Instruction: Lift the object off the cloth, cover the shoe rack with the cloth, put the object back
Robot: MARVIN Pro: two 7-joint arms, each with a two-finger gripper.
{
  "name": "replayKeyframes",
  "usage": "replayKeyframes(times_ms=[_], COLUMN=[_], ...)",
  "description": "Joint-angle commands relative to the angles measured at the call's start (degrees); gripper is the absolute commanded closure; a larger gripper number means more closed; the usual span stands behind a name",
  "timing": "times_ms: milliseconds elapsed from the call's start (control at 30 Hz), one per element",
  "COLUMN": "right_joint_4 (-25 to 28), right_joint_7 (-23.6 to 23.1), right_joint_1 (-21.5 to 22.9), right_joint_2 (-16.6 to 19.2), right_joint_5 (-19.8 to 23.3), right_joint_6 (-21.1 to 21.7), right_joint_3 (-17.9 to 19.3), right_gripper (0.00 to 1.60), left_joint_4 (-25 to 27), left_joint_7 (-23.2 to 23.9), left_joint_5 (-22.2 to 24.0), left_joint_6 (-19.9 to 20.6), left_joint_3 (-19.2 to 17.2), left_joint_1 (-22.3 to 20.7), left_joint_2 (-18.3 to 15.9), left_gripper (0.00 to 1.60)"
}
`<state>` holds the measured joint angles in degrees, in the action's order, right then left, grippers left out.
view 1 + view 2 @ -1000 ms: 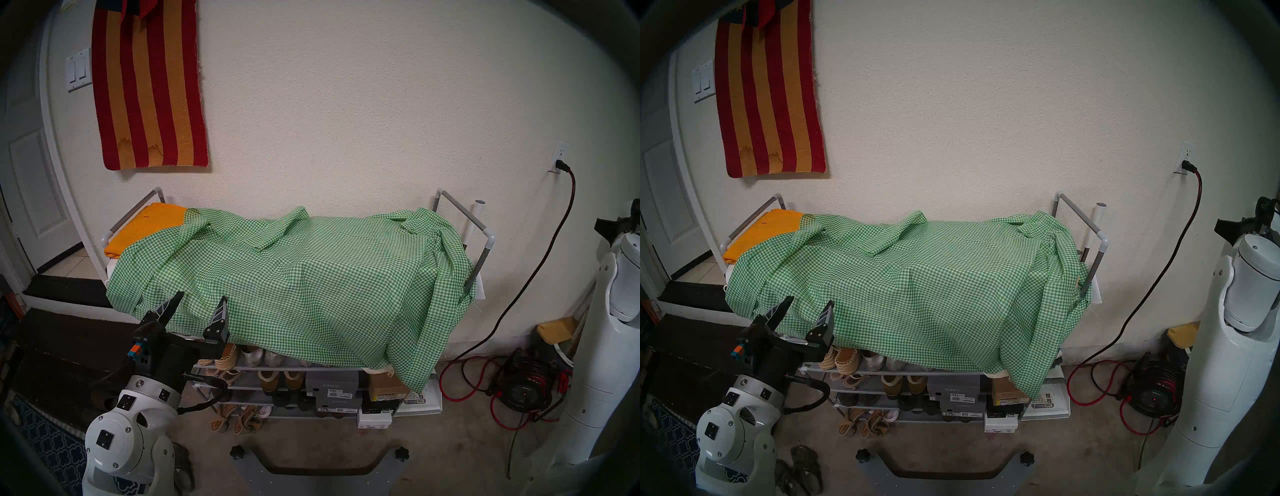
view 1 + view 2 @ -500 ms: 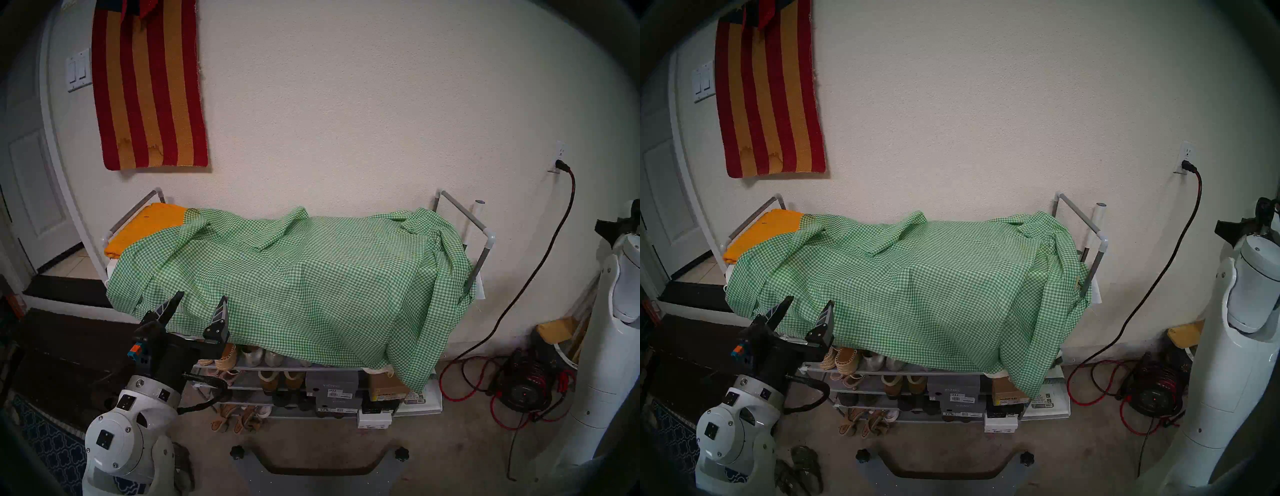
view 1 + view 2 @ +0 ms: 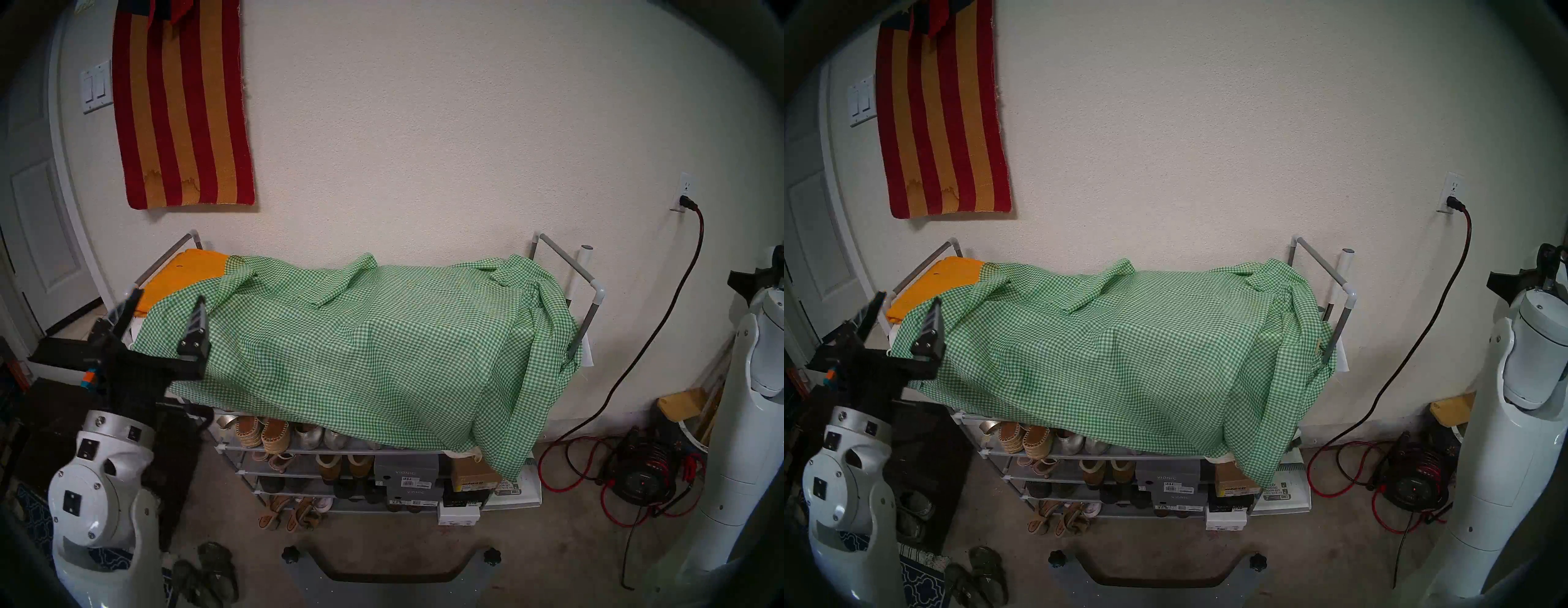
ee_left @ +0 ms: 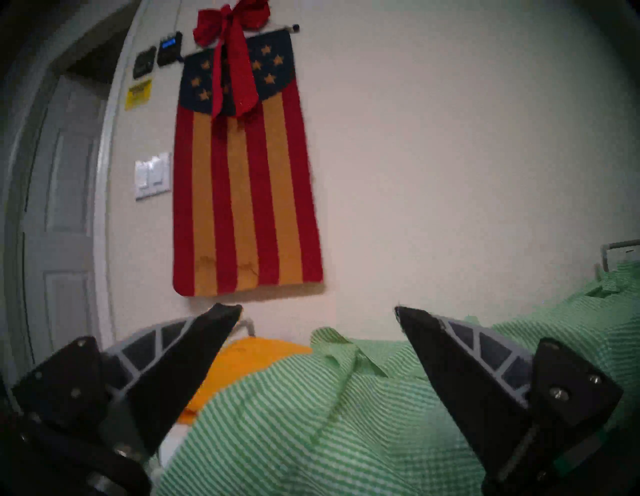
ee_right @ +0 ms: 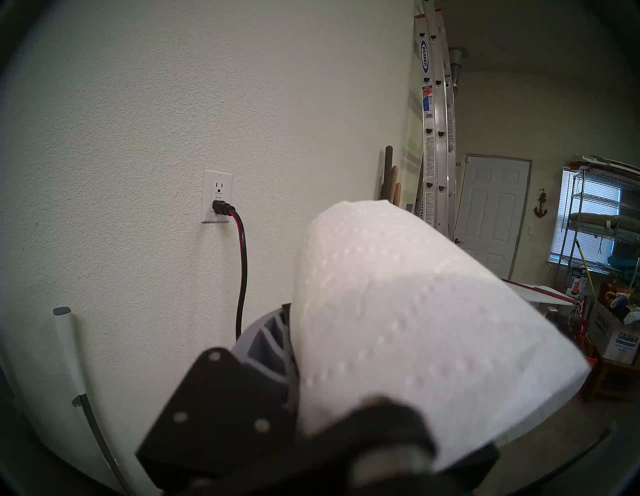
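White arm shells (image 3: 91, 505) with screws, black left gripper (image 3: 167, 299), ribbed grey-black fingers (image 4: 450, 350).

gingham cloth (image 3: 373, 348) draped on shoe rack (image 3: 594, 305) top; folded cloth (image 3: 178, 276) at far-left end, partly under it.

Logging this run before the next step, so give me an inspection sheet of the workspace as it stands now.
Surface: grey tube shoe rack, top draped.
Job's things: green-and-white gingham cloth over the rack; white tissue roll held aloft.
Clutter: folded orange-yellow cloth partly covered at the left end; shoes, boxes below.
End effectors: left end effector open, empty; right end effector shut on the roll.
Cables: red-black cord plugged into the wall.
Surroundings: red-and-gold striped hanging.
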<state>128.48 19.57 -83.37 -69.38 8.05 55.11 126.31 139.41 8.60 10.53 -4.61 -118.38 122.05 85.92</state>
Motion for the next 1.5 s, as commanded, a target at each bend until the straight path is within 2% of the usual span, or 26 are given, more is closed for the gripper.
replayKeyframes(times_ms=[0,33,133,167,200,367,633,700,800,867,900,933,967,1033,1067,1133,1167,1200,1233,1467], right_joint_4=[0.09,0.09,0.1,0.09,0.09,0.09,0.12,0.12,0.14,0.14,0.15,0.15,0.15,0.16,0.16,0.18,0.18,0.19,0.2,0.24], right_joint_7=[0.08,0.08,0.09,0.09,0.09,0.12,0.17,0.18,0.22,0.23,0.24,0.25,0.27,0.3,0.32,0.34,0.36,0.38,0.39,0.54], right_joint_1=[0.0,0.0,-0.08,-0.1,-0.11,-0.28,-0.44,-0.47,-0.55,-0.56,-0.58,-0.6,-0.62,-0.65,-0.67,-0.7,-0.71,-0.72,-0.73,-0.76], right_joint_2=[0.15,0.15,0.18,0.18,0.18,0.22,0.3,0.32,0.39,0.4,0.42,0.44,0.46,0.49,0.52,0.56,0.58,0.6,0.62,0.8], right_joint_5=[-0.03,-0.03,0.09,0.14,0.17,0.38,0.63,0.69,0.84,0.86,0.9,0.93,0.98,1.04,1.08,1.14,1.18,1.21,1.24,1.48], right_joint_6=[-0.11,-0.11,-0.11,-0.11,-0.11,-0.11,-0.11,-0.11,-0.11,-0.11,-0.11,-0.11,-0.11,-0.11,-0.11,-0.11,-0.11,-0.11,-0.11,-0.11], right_joint_3=[0.02,0.02,0.04,0.05,0.05,0.08,0.11,0.11,0.13,0.13,0.14,0.14,0.15,0.15,0.16,0.16,0.17,0.17,0.17,0.19], right_gripper=[1.6,1.6,1.6,1.6,1.6,1.6,1.6,1.6,1.6,1.6,1.6,1.6,1.6,1.6,1.6,1.6,1.6,1.6,1.6,1.6], left_joint_4=[0.59,0.59,0.59,0.59,0.59,0.59,-0.99,-1.56,-3.91,-4.09,-4.99,-5.3,-6.08,-6.86,-7.67,-8.5,-9.3,-9.43,-9.76,-10.07], left_joint_7=[-0.2,-0.2,0.72,1.34,1.51,4.28,8.5,9.75,12.77,13.17,13.96,14.63,15.29,16.59,17.42,18.86,19.69,20.49,21.2,28.57], left_joint_5=[0.47,0.47,0.86,0.62,0.58,0.13,-0.47,-0.86,-1.7,-1.83,-2.12,-2.35,-2.47,-2.76,-2.85,-3.07,-3.0,-2.95,-2.91,-0.81], left_joint_6=[0.84,0.84,1.93,2.12,2.7,5.37,9.3,10.25,12.66,12.87,13.62,14.02,14.65,15.49,16.18,17.12,17.83,18.15,18.6,22.73], left_joint_3=[-7.84,-7.84,-10.19,-10.57,-10.86,-12.96,-13.73,-13.73,-13.99,-13.96,-14.1,-14.01,-14.03,-13.95,-13.93,-13.73,-13.59,-13.36,-13.22,-9.86], left_joint_1=[-6.12,-6.12,-9.0,-8.7,-10.07,-12.76,-15.22,-15.65,-16.95,-17.12,-17.38,-17.83,-18.17,-18.97,-19.36,-20.16,-20.49,-20.92,-21.19,-23.59], left_joint_2=[-5.96,-5.96,-8.95,-8.1,-9.9,-13.12,-18.48,-18.91,-22.34,-22.17,-24.19,-23.53,-25.06,-25.36,-26.91,-27.54,-29.17,-28.62,-29.51,-34.63], left_gripper=[0.0,0.0,0.0,0.0,0.0,0.0,0.0,0.0,0.0,0.0,0.0,0.0,0.0,0.0,0.0,0.0,0.0,0.0,0.0,0.0])
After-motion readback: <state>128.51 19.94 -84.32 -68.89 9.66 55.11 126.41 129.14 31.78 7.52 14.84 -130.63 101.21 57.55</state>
